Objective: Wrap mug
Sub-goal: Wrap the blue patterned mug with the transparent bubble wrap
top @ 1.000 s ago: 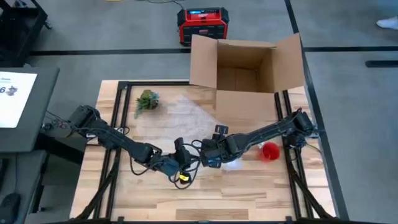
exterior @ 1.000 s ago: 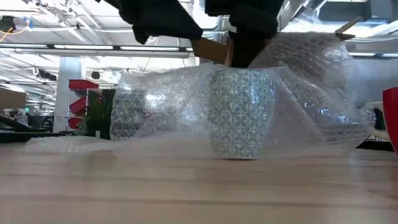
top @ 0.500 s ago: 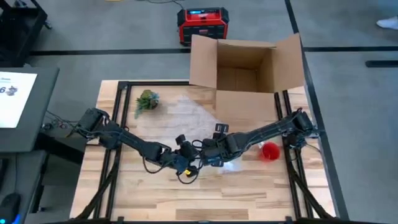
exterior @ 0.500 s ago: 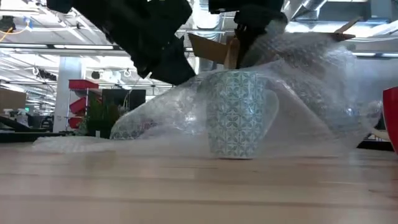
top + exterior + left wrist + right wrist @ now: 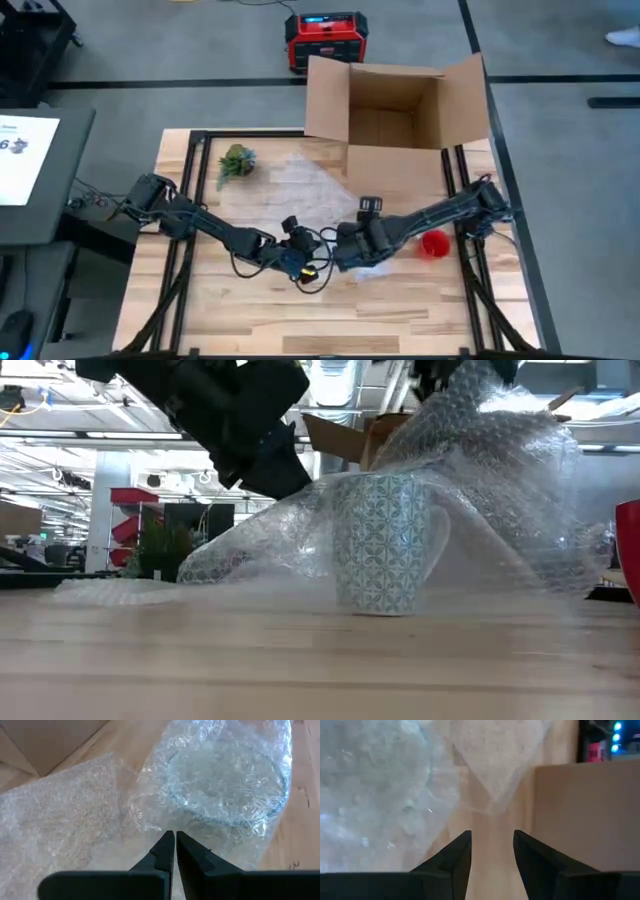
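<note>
A teal-patterned mug [image 5: 380, 540] stands upright on the wooden table, its handle toward the right of the low view. A clear bubble wrap sheet [image 5: 500, 490] is draped over its top and back, and its far part [image 5: 300, 185] lies flat on the table. My left gripper [image 5: 175, 836] is shut at the wrap just left of the mug's rim [image 5: 275, 470]. My right gripper [image 5: 492, 837] is open with only bare table between its fingers. It hovers above the mug's right side [image 5: 348, 255], mostly above the low view's top edge. My left gripper pinches the bubble wrap at a crumpled fold [image 5: 152, 826] beside the mug's rim, at its fingertips; one layer or several, I cannot tell. The fingers slant down from the table's left. From them the wrap slopes down to the table [image 5: 215, 560] and runs over the mug's top.
An open cardboard box [image 5: 395, 110] stands at the table's far right. A red cup [image 5: 433, 243] stands right of the mug, and a small green plant [image 5: 236, 160] at the far left. The table's near strip is bare wood.
My left gripper has moved right and down to the mug's rim. The wrap dome left of the mug has sunk into a slope. My right gripper has risen from the mug's top and drawn back toward the table's right edge. The wrap on that side stands higher.
</note>
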Controlling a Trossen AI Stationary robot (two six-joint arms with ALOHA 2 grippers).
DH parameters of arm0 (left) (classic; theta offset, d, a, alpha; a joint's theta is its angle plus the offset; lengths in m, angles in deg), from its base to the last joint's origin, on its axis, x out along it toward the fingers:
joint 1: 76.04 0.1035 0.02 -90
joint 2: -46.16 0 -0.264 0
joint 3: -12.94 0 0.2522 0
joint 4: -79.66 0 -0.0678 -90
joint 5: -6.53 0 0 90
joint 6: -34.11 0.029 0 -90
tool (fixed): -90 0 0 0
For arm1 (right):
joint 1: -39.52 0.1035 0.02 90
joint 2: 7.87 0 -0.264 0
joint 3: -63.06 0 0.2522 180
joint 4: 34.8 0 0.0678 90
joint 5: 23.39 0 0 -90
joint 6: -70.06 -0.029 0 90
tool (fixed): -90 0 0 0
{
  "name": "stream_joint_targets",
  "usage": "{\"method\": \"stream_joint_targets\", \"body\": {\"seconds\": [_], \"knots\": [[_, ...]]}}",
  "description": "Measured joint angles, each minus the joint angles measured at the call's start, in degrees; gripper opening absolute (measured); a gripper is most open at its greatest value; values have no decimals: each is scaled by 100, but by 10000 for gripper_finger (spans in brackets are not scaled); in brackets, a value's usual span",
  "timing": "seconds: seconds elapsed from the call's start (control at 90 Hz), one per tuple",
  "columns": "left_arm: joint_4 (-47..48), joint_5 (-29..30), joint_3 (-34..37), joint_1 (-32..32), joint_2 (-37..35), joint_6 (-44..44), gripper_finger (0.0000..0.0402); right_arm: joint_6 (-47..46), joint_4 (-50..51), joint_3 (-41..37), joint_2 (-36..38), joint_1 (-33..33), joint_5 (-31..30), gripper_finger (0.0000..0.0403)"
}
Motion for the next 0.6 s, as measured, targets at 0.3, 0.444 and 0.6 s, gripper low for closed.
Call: {"method": "stream_joint_targets", "body": {"seconds": [0.3, 0.444, 0.6], "knots": [[-7, 0, 0, -2, 0, -17, 0, 259, -1499, 446, 567, 932, 766, 136], [-59, 2, 0, -2, 0, -20, 0, 419, -2615, 450, 314, 1252, 1774, 136], [-55, 2, 0, -2, 0, -39, 0, 579, -2503, 430, -280, 1439, 1784, 131]]}}
